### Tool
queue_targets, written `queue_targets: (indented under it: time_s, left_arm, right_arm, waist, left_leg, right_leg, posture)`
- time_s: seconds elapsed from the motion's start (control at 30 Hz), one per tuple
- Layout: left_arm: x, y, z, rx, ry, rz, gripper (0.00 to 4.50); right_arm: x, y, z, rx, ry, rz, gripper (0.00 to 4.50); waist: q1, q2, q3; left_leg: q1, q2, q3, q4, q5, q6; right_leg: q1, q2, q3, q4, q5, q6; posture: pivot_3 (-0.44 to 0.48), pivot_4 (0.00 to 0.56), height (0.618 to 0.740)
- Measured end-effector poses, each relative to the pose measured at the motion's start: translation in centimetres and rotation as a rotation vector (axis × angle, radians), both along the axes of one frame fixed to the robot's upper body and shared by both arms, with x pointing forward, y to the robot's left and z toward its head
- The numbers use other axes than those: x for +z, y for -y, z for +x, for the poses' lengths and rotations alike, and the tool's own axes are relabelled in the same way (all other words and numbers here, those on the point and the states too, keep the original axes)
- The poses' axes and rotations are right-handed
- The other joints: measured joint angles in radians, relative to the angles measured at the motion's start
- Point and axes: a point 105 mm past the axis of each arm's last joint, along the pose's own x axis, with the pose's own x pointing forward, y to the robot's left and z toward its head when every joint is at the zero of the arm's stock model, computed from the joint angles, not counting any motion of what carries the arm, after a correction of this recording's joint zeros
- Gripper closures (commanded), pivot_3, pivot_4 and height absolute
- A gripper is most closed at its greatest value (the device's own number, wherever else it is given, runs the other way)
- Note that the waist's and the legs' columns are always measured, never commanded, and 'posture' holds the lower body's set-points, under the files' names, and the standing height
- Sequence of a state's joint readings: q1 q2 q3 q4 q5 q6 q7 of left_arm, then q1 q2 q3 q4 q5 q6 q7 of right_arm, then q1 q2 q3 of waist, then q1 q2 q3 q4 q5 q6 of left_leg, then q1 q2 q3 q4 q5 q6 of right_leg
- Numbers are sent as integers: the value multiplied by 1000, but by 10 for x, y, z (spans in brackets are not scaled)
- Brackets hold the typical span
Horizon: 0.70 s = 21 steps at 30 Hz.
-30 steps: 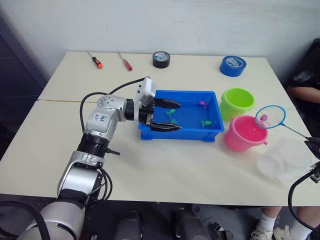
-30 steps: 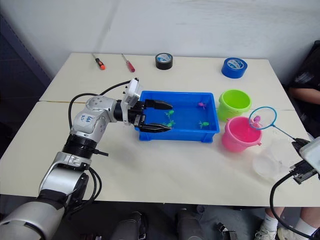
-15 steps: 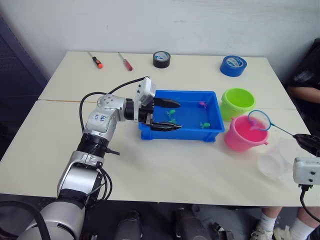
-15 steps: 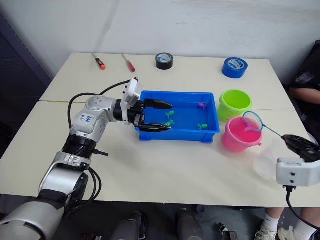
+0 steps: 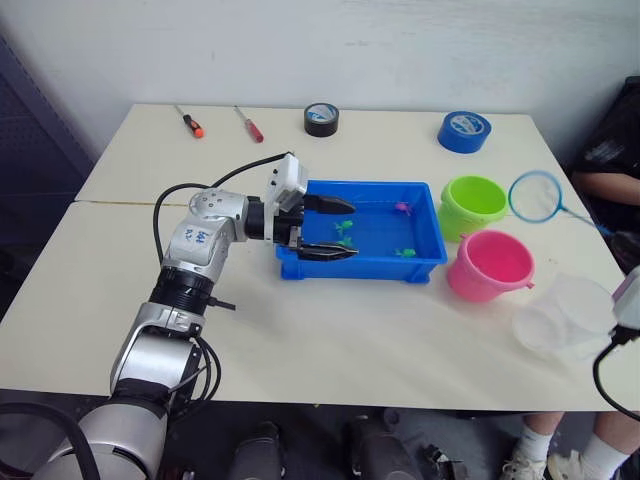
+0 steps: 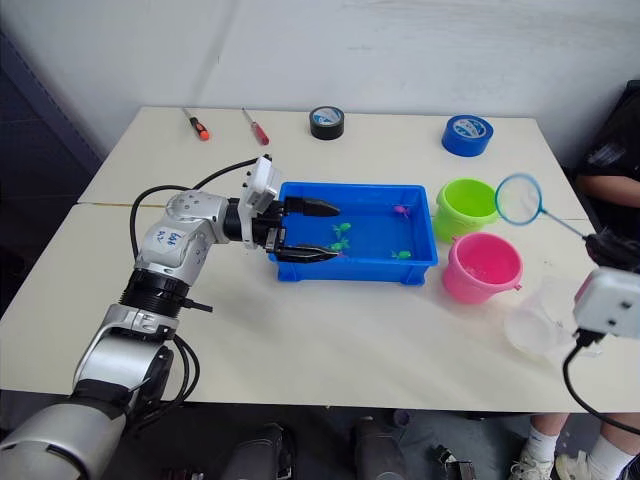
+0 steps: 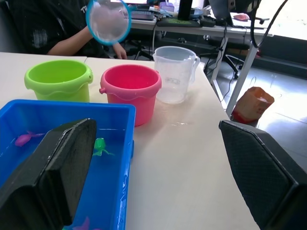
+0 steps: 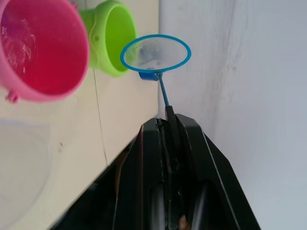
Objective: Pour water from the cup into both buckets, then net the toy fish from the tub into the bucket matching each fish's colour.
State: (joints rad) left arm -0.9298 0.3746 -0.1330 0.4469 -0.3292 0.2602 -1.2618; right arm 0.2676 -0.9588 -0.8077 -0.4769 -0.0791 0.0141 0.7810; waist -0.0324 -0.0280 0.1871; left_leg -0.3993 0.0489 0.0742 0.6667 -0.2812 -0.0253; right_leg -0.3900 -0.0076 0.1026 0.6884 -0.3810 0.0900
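The blue tub (image 5: pixel 420 262) holds water and toy fish, three green (image 5: pixel 343 224) (image 5: pixel 405 252) and one pink (image 5: pixel 404 208). My left gripper (image 5: pixel 327 228) is open at the tub's left end, one finger over the water and one along the front rim. The green bucket (image 5: pixel 474 203) and the pink bucket (image 5: pixel 490 265) stand right of the tub. The clear cup (image 5: pixel 565 315) sits near the right front edge. My right gripper (image 8: pixel 169 120) is shut on the net's handle. The net's blue hoop (image 5: pixel 538 195) hangs in the air right of the green bucket and looks empty.
Two screwdrivers (image 5: pixel 190 121) (image 5: pixel 250 123), a black tape roll (image 5: pixel 322 118) and a blue tape roll (image 5: pixel 464 131) lie along the table's back. A person (image 5: pixel 612 160) sits at the right edge. Bare tabletop spreads in front of the tub.
The net held a pink fish beside the pink bucket, tipped over that bucket, then rose and moved back toward the green bucket, now looking empty. The left arm has stayed in place.
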Motion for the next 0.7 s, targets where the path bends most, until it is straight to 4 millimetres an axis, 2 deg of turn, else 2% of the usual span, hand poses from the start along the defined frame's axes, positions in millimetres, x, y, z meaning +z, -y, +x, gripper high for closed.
queue_targets:
  time_s: [0.1,0.17,0.37,0.53,0.7]
  left_arm:
    - [-1,-3,2,20,-3,-1,23]
    - [-5,-12,5,68,-16,1,23]
    - [-10,-30,8,158,-32,14,23]
    - [-5,-37,8,204,-16,23,23]
    - [-4,-46,8,254,-11,27,23]
  right_arm:
    - [9,-18,10,33,-2,239,4500]
    - [11,-37,20,91,-41,503,4500]
    - [-10,-73,48,135,-303,1013,4500]
    - [-33,-85,75,50,-500,1209,4500]
    - [-62,-90,95,-47,-640,1265,4500]
  waist:
    - [-4,0,0]
    - [-10,0,0]
    - [-15,0,0]
    - [-14,0,0]
    - [-18,0,0]
  left_leg:
    - [2,1,1,0,0,0]
    - [3,2,1,0,0,0]
    - [1,1,1,0,0,0]
    - [-1,1,1,0,0,1]
    - [-4,0,0,0,-1,1]
  right_leg:
    - [0,0,1,1,0,0]
    - [1,0,1,1,0,0]
    - [-1,-2,1,2,0,0]
    - [-3,-3,0,2,0,0]
    - [-5,-3,0,2,0,0]
  posture:
    - [0,150,740]
    - [0,150,740]
    - [0,150,740]
    - [0,150,740]
    - [0,150,740]
